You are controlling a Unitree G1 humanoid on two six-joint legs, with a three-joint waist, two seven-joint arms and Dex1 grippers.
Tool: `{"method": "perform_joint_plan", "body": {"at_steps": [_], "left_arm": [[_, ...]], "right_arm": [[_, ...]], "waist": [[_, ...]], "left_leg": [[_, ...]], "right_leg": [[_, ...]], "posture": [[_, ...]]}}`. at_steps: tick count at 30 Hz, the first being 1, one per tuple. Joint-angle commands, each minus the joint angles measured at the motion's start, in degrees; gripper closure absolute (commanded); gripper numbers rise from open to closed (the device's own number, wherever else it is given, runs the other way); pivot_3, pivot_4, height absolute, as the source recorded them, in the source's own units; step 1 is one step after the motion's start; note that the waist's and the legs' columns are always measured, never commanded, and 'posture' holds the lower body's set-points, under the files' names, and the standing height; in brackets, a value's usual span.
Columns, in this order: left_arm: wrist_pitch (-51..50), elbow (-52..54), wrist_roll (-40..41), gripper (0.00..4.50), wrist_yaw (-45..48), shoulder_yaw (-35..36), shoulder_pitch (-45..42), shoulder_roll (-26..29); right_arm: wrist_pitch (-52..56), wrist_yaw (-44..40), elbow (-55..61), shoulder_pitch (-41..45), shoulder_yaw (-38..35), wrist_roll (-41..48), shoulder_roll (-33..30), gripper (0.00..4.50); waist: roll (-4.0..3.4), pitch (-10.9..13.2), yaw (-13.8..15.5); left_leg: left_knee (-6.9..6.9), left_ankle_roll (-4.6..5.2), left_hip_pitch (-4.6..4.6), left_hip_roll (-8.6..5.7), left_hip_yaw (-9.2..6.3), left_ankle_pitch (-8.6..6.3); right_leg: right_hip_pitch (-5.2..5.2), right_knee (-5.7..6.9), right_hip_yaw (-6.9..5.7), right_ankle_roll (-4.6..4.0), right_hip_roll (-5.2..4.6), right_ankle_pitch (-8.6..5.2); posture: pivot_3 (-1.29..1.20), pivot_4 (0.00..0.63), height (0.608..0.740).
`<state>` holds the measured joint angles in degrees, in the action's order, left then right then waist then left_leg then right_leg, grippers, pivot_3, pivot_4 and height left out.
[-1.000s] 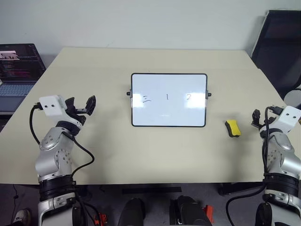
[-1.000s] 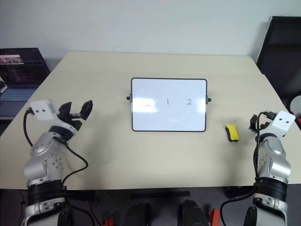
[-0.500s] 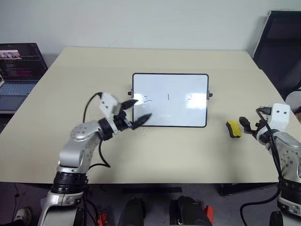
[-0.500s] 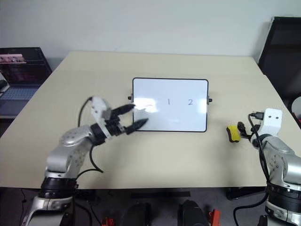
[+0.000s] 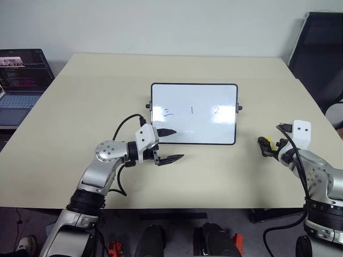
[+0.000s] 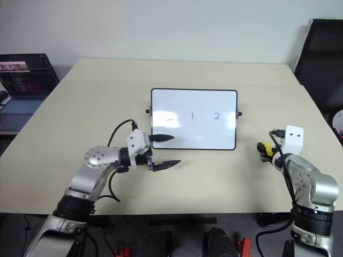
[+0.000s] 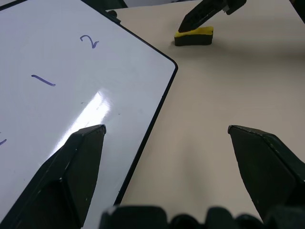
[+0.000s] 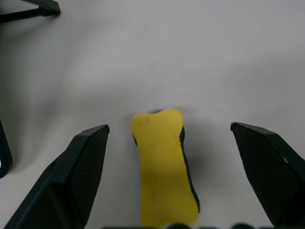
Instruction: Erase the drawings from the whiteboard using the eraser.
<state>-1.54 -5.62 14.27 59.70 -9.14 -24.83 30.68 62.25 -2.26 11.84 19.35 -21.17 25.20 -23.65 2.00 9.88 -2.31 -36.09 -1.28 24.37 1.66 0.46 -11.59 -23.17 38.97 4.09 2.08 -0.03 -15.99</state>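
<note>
- The right gripper [image 8: 169,133] has its two black fingers [image 8: 81,167] spread wide, with nothing between them touching either pad.
- The eraser [image 8: 164,167], a small yellow block with a black underside, lies on the table in the gap between those fingers, apart from both, yellow face up.
- From the head camera, the eraser [image 5: 266,144] sits a short way to the right of the whiteboard, and the right gripper covers most of it.
- The left gripper [image 5: 167,145] is also wide open, pointing to the right along the table; one finger [image 5: 166,131] hangs over the board's lower left corner, the other over bare table just in front of the frame.
- Whether that finger touches the board I cannot tell.
- The whiteboard [image 5: 194,96] lies in the middle of the table [image 5: 96,91], thin black frame, a small black knob on each side.
- The drawings [image 5: 191,111] stand in a row across the board: a squiggle on the left, a 1 in the middle, a 2 on the right, all unerased.
- A laptop [image 5: 21,75] with a lit screen stands beyond the table's left edge.
- A dark chair [image 5: 321,59] is at the far right.
</note>
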Motion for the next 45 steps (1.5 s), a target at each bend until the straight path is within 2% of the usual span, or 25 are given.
{"method": "perform_joint_plan", "body": {"at_steps": [1,10,19,27,30,37,38,39,45], "left_arm": [[0.8,0.6,0.0,0.0,0.5,1.4,-1.5,0.6],[-0.9,0.7,0.7,0.0,0.2,1.6,-3.0,0.0],[-6.6,1.5,6.6,0.0,2.7,2.9,-2.4,-1.5],[-5.6,-0.2,6.1,0.0,3.7,3.3,-2.1,-1.9],[-5.1,-0.7,6.0,0.0,4.2,3.4,-1.9,-2.0],[-4.6,-1.7,5.9,0.0,4.4,3.7,-2.2,-2.2],[-4.7,-1.7,6.0,0.0,4.4,3.8,-2.2,-2.3],[-4.7,-1.7,6.0,0.0,4.4,3.8,-2.2,-2.3],[-5.0,-1.6,6.0,0.0,4.3,4.0,-2.3,-2.6]], "right_arm": [[-1.5,0.1,0.5,1.8,-0.1,-0.8,0.3,0.02],[-1.9,-0.3,-0.4,1.7,0.2,-2.0,1.3,0.02],[-2.5,-0.6,-1.6,2.1,0.5,-2.8,1.8,0.02],[-3.0,-0.9,-2.3,2.5,1.2,-3.1,2.2,0.02],[-3.0,-1.1,-2.4,2.7,1.3,-3.4,2.5,0.61],[-3.2,-0.8,-2.5,2.7,1.5,-4.1,3.8,3.17],[-3.2,-0.8,-2.5,2.7,1.6,-4.1,3.9,3.42],[-3.2,-0.8,-2.5,2.7,1.6,-4.2,4.0,3.55],[-3.4,-1.2,-2.9,3.0,1.7,-4.1,4.0,3.56]], "waist": [[0.0,0.0,0.0],[0.0,0.0,0.0],[0.0,0.0,0.0],[0.0,0.0,0.0],[0.0,0.0,0.0],[0.0,0.0,0.0],[0.0,0.0,0.0],[0.0,0.0,0.0],[0.0,0.0,0.0]], "left_leg": [[0.0,0.0,0.0,0.0,0.0,0.0],[0.0,0.0,0.01,0.0,-0.01,0.0],[-0.01,0.0,0.01,0.0,-0.01,0.0],[-0.01,0.0,0.01,-0.01,-0.01,0.0],[0.0,0.0,0.01,-0.01,-0.02,0.0],[-0.01,0.0,0.01,0.0,-0.02,0.0],[-0.01,0.0,0.01,0.0,-0.02,0.0],[-0.01,0.0,0.01,0.0,-0.01,0.0],[-0.01,0.0,0.01,0.0,-0.02,0.0]], "right_leg": [[0.0,0.0,0.0,0.0,0.0,0.0],[0.0,0.0,-0.01,0.0,0.0,0.0],[0.0,0.0,-0.01,0.0,0.0,0.0],[0.0,0.01,-0.01,0.0,0.0,0.0],[0.0,0.01,-0.01,0.0,0.0,0.0],[0.0,0.01,-0.02,0.0,0.0,0.0],[0.0,0.01,-0.01,0.0,0.0,0.0],[0.0,0.01,-0.01,0.0,0.0,0.0],[0.0,0.01,-0.02,0.0,0.0,0.0]], "posture": [[0.0,0.15,0.74],[0.0,0.15,0.74],[0.0,0.15,0.74],[0.0,0.15,0.74],[0.0,0.15,0.74],[0.0,0.15,0.74],[0.0,0.15,0.74],[0.0,0.15,0.74],[0.0,0.15,0.74]]}}
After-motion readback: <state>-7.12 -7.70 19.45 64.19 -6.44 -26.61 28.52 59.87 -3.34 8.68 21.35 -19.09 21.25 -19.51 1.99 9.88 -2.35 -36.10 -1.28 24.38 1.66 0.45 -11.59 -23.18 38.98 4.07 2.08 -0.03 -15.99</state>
